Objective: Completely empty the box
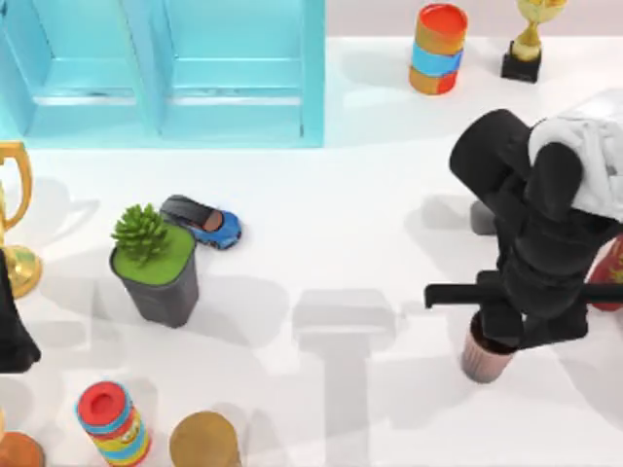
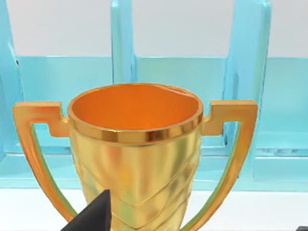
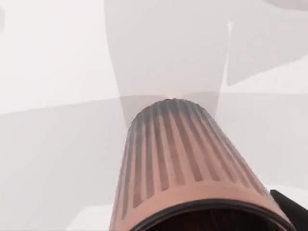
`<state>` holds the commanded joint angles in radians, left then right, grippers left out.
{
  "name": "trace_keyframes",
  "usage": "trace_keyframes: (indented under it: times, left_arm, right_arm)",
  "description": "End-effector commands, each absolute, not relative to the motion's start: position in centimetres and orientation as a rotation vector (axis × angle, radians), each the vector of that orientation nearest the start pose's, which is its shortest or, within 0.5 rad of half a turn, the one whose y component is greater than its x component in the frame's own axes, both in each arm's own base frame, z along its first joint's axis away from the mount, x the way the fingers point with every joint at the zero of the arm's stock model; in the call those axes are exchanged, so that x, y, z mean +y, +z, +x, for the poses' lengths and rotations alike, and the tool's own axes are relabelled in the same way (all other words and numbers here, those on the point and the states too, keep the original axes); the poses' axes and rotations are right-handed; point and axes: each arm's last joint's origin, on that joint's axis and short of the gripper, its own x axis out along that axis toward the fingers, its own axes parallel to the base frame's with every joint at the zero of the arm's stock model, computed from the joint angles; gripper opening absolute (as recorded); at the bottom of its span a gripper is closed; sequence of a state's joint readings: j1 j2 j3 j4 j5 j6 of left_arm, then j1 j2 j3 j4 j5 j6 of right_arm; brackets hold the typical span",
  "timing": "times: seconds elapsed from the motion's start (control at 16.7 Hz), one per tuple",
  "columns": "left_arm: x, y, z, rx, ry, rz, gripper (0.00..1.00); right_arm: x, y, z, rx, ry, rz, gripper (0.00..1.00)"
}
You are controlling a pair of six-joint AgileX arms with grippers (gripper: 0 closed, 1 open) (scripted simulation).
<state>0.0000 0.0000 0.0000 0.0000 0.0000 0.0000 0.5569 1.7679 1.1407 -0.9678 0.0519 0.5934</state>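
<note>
The right gripper (image 1: pixel 498 336) stands over a ribbed pink cup (image 1: pixel 484 358) on the right side of the table (image 1: pixel 370 214), its black body covering the cup's mouth from above. In the right wrist view the cup (image 3: pixel 180 159) sits directly under the camera, its dark rim close and its ribbed wall running away toward the white tabletop. Whether this gripper's fingers are spread or pressed onto the cup cannot be told. Just beside the right arm, toward the table's right edge, a red object (image 1: pixel 610 277) peeks out, and a small grey block (image 1: pixel 482 218) lies a little beyond the arm.

The box (image 1: pixel 165 68), a light-blue open compartmented one, lies well apart from the right gripper, at the far left of the table, with its visible compartments bare. Between box and gripper, nearer the box, a blue toy car (image 1: pixel 204 222) rests touching a dark pot with a green succulent (image 1: pixel 154 263).

The left gripper (image 1: pixel 12 331) sits at the table's left edge, just beside a gold trophy (image 1: pixel 15 214). In the left wrist view that trophy (image 2: pixel 137 154) stands close in front, with one black fingertip (image 2: pixel 94 216) at its base and the box's blue wall (image 2: pixel 245 72) behind it; that gripper's state cannot be told either.

Farther off stand a striped can (image 1: pixel 438 49) and a small trophy (image 1: pixel 526 44).
</note>
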Motion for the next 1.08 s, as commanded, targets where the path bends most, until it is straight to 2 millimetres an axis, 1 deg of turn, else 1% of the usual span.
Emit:
trace_keyframes:
  times: [0.06, 0.24, 1.02, 1.08]
  left_arm:
    - [-0.12, 16.0, 10.57, 0.0, 0.0, 0.0, 1.0]
    - [-0.12, 16.0, 10.57, 0.0, 0.0, 0.0, 1.0]
    - [-0.12, 16.0, 10.57, 0.0, 0.0, 0.0, 1.0]
    - [-0.12, 16.0, 10.57, 0.0, 0.0, 0.0, 1.0]
  right_arm:
    - [16.36, 16.14, 26.15, 1.565, -0.071, -0.02, 0.0]
    - [16.36, 16.12, 26.15, 1.565, -0.071, -0.02, 0.0]
    - [16.36, 16.12, 26.15, 1.565, -0.071, -0.02, 0.98]
    - [16.36, 16.12, 26.15, 1.565, -0.071, -0.02, 1.0]
